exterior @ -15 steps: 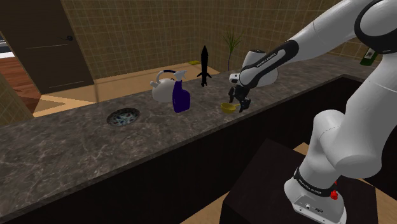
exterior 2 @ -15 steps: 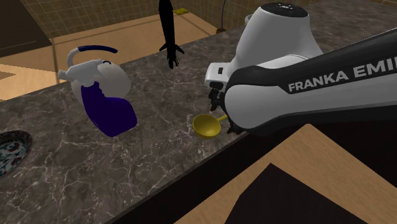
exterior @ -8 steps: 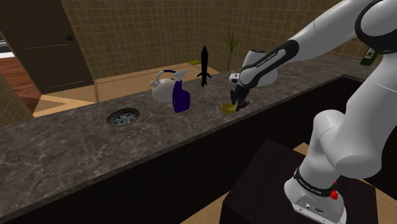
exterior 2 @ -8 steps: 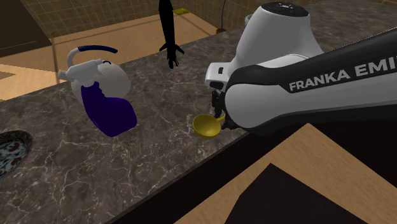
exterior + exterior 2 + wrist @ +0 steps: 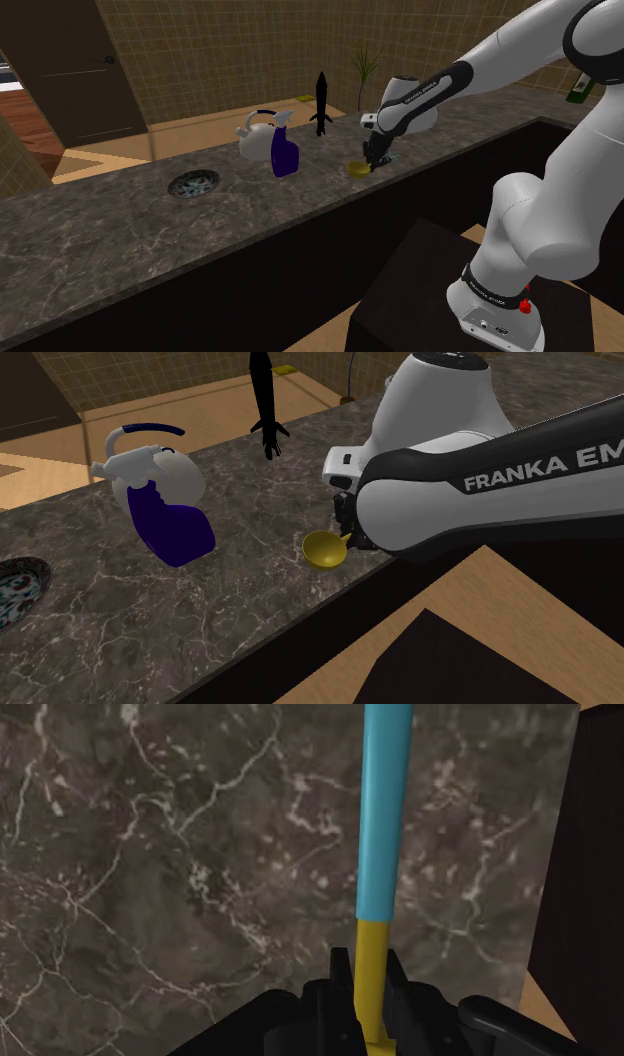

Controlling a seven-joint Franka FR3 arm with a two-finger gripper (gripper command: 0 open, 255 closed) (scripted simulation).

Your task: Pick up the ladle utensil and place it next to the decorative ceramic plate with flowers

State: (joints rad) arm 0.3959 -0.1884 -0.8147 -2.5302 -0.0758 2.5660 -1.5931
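Over the last second your end effector (image 5: 369, 996) has drawn in on the ladle (image 5: 325, 549). Its two black fingers (image 5: 341, 988) are now pinching the yellow part of the handle, just below where it turns blue. The yellow bowl has not shifted. It sits where it did, near the front edge of the counter (image 5: 120, 240), and I judge it is still resting there. So the grasp looks made and the lift has not started. Raise it gently, because the long handle could swivel in a narrow pinch.

The flowered plate (image 5: 193, 183) lies flat on the counter, well apart from the ladle, towards the shoulder view's left. The carry has to pass a white kettle (image 5: 255, 135) and a dark blue spray bottle (image 5: 284, 156), which stand touching each other between the two.

By count there is one ladle, one plate, one kettle and one spray bottle. There is also one black figurine (image 5: 320, 103) further back, and one arm.
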